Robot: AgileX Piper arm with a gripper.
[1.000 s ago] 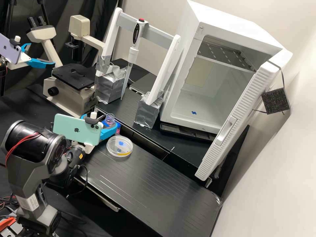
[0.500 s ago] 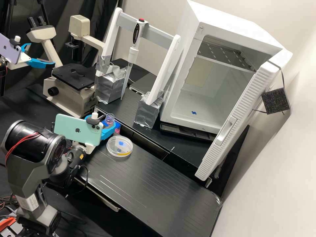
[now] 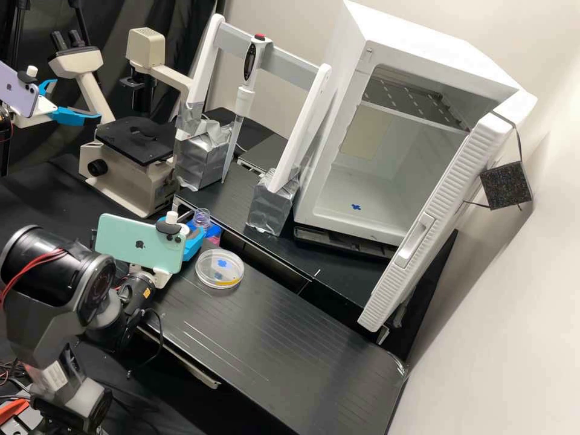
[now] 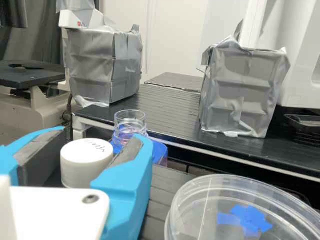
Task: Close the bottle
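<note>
Bottle stands uncapped near the clear round dish, its mouth facing up and a blue holder around its lower part. In the high view the pincer is just beside the bottle, partly behind a pale green phone mounted on the arm. The wrist view shows the pincer closed on the white cap, which sits upright between the two blue fingers, apart from the bottle, with some dark handwriting on its top. The grey pads lie along either side of the cap; its lower edge is partly hidden. The dish rests on the black table and has a blue patch and a yellow strip on it. Behind the bottle are two silver-wrapped blocks, holding the feet of a white frame with a grey crossbar. A pipette with a red top hangs upright, slightly tilted, at that crossbar. To one side of the frame is a beige microscope with a black stage; to the other, a white cabinet with its ribbed door open, a shelf inside and a blue mark on its floor.
</note>
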